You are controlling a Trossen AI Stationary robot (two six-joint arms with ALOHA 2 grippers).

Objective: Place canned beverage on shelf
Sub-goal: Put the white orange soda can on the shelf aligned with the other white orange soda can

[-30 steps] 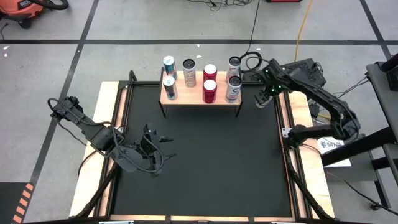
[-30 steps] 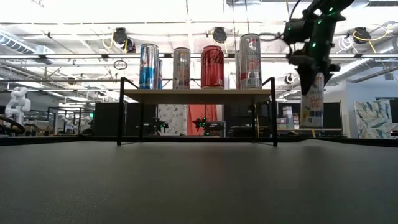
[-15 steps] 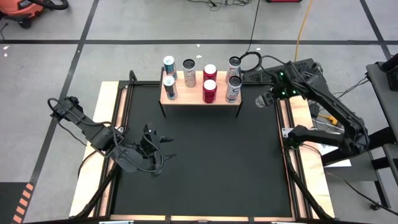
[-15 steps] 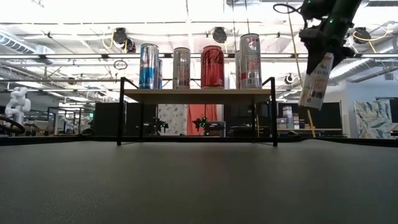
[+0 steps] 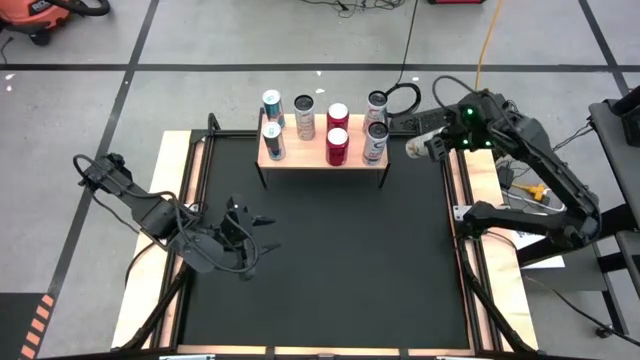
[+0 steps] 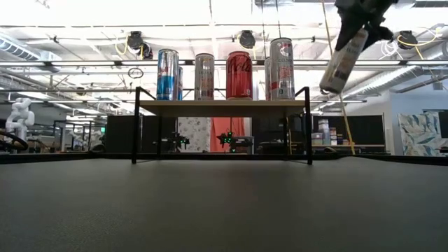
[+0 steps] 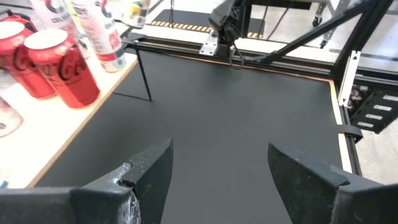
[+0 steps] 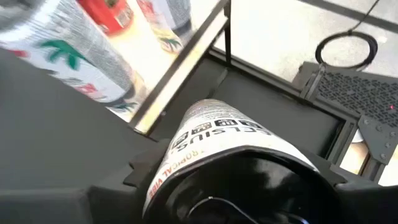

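The shelf (image 5: 305, 158) stands at the table's far middle on thin black legs, with several cans upright on its wood board (image 6: 224, 106). Right of it and higher than the shelf cans, my right gripper (image 5: 432, 146) is shut on a white can (image 6: 343, 61), which slants in the air. My left gripper (image 5: 255, 222) hovers open over the black mat at the near left, nothing between its fingers (image 7: 149, 171). My right gripper pinches the white can between its two fingers (image 8: 142, 174) at the can's upper end (image 8: 205, 155), whose dark end face turns toward the wrist. The fingers slant down from the right and lie roughly along the can. The can is lifted clear, tilted, its lower end (image 6: 327, 87) toward the shelf.
Wood strips (image 5: 185, 200) border the black mat (image 5: 330, 260), which has free room in front of the shelf. A coiled cable (image 5: 402, 98) lies behind the shelf's right end. Tools lie just beyond the right wood strip (image 5: 530, 192).
My right gripper has risen with the white can and tipped. The can, upright a second ago beside the shelf's right legs, now slants above the board's height with its lower end swung toward the shelf.
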